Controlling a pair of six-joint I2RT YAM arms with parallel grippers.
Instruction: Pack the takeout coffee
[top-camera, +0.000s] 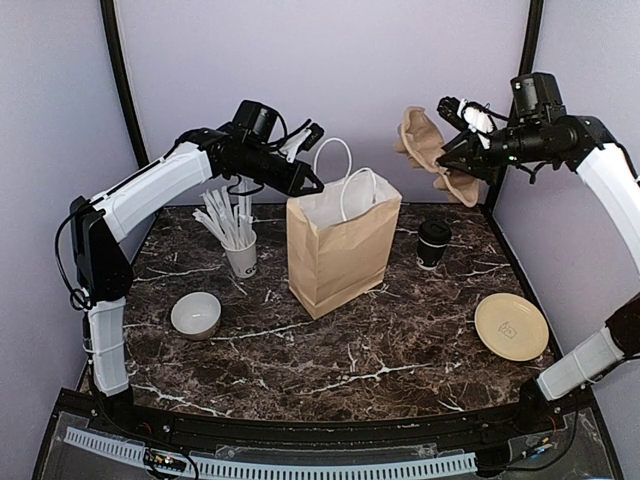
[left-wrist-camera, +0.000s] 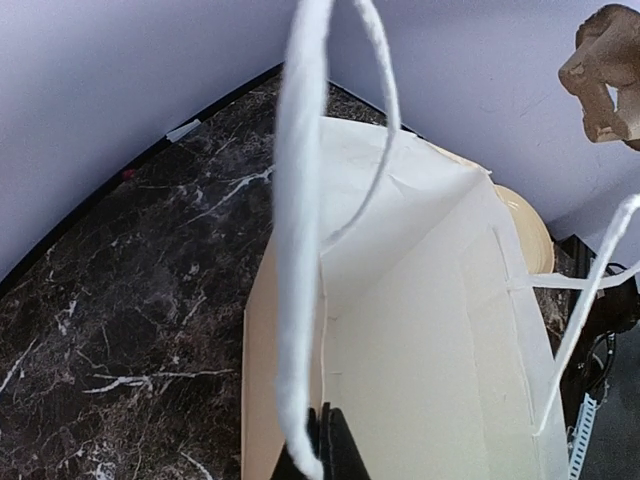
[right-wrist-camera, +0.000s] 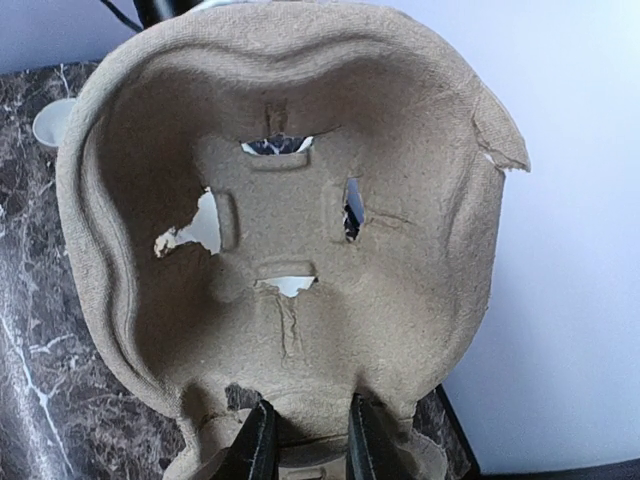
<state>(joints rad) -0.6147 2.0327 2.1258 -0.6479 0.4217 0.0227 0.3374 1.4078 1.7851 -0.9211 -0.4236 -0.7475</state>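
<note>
The takeout coffee (top-camera: 433, 244), a small black cup with a black lid, stands on the marble table just right of the brown paper bag (top-camera: 340, 250). The bag is upright and open, its pale inside (left-wrist-camera: 420, 330) empty as far as I see. My left gripper (top-camera: 316, 184) (left-wrist-camera: 326, 448) is shut on the bag's upper left rim, next to a white handle (left-wrist-camera: 300, 250). My right gripper (top-camera: 452, 160) (right-wrist-camera: 310, 445) hangs high at the back right, shut on the middle of a brown pulp cup carrier (top-camera: 430, 148) (right-wrist-camera: 300, 200), well above the coffee.
A white cup of white sticks (top-camera: 238, 248) stands left of the bag, and a white bowl (top-camera: 196, 314) lies nearer the front left. A tan plate (top-camera: 511, 326) rests at the front right. Walls close in the back and both sides.
</note>
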